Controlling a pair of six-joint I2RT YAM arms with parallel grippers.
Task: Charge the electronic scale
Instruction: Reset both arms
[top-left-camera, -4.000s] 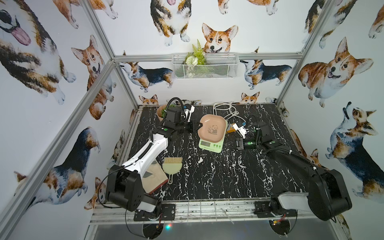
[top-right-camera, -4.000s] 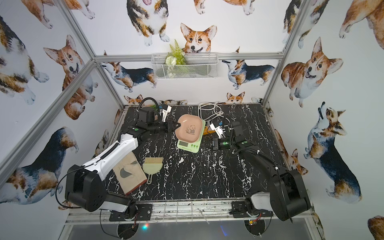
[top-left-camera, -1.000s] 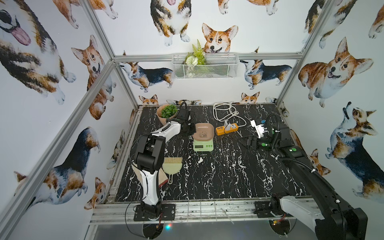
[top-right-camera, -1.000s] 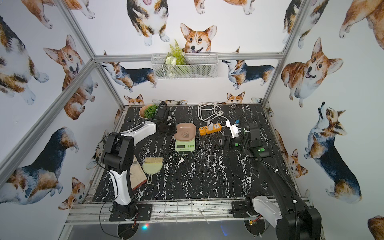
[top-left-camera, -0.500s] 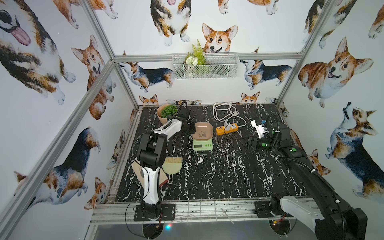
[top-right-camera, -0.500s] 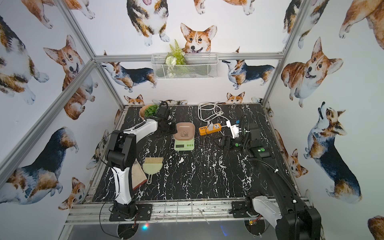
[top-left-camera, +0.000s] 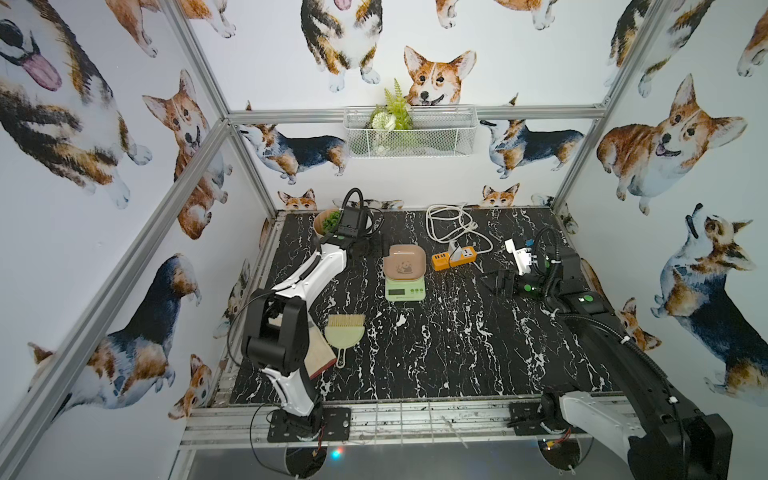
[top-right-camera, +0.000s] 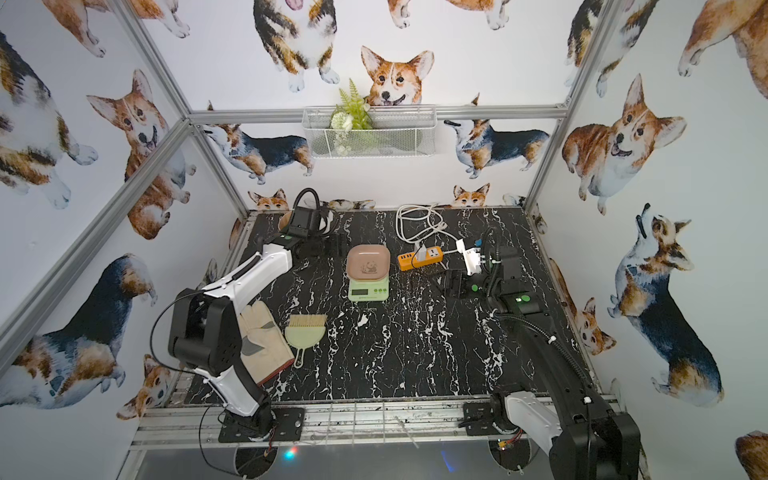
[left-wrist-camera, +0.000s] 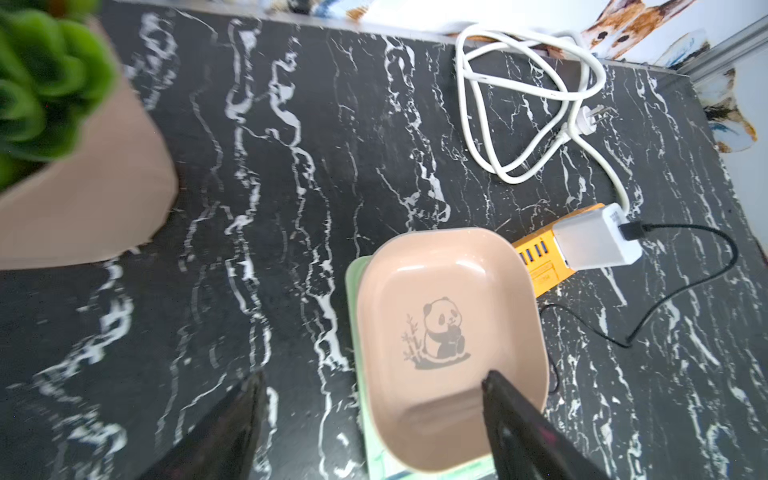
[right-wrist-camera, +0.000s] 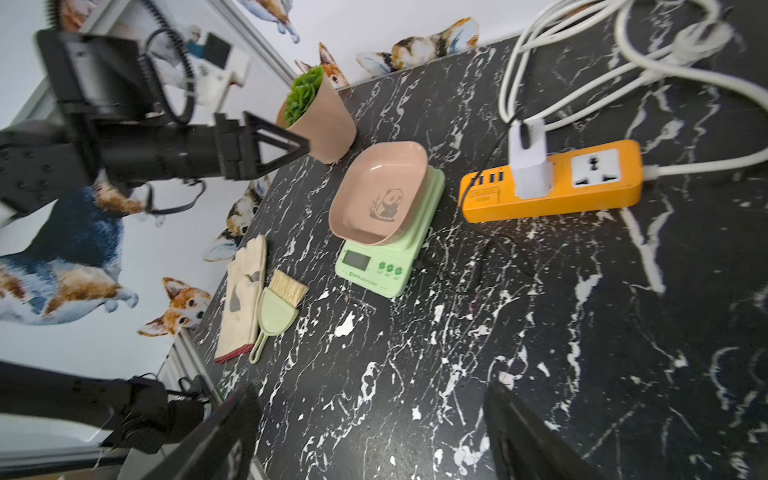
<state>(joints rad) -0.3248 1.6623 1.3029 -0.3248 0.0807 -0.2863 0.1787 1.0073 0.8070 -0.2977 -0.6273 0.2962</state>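
Note:
The electronic scale (top-left-camera: 405, 289) is pale green with a pink-beige panda tray (left-wrist-camera: 449, 332). It stands flat mid-table in both top views (top-right-camera: 369, 290) and in the right wrist view (right-wrist-camera: 390, 257). My left gripper (top-left-camera: 368, 249) hovers just left of the tray, open and holding nothing; in the left wrist view (left-wrist-camera: 374, 395) one fingertip (left-wrist-camera: 511, 411) overlaps the tray's rim. My right gripper (top-left-camera: 496, 282) is open and empty to the right of the scale, above bare table (right-wrist-camera: 370, 415). A thin black cable (left-wrist-camera: 681, 291) runs from a white charger (right-wrist-camera: 530, 166) in the orange power strip (top-left-camera: 453, 259) to the scale's right side.
A potted plant (top-left-camera: 326, 222) stands at the back left, close behind my left wrist. A glove (top-right-camera: 262, 336) and a green dustpan with brush (top-left-camera: 345, 332) lie front left. A coiled white cord (top-left-camera: 449, 224) lies behind the power strip.
My left gripper has gone from shut to open and has drawn slightly back from the tray. The scale, lifted four seconds ago, now rests on the table. The right arm has barely moved.

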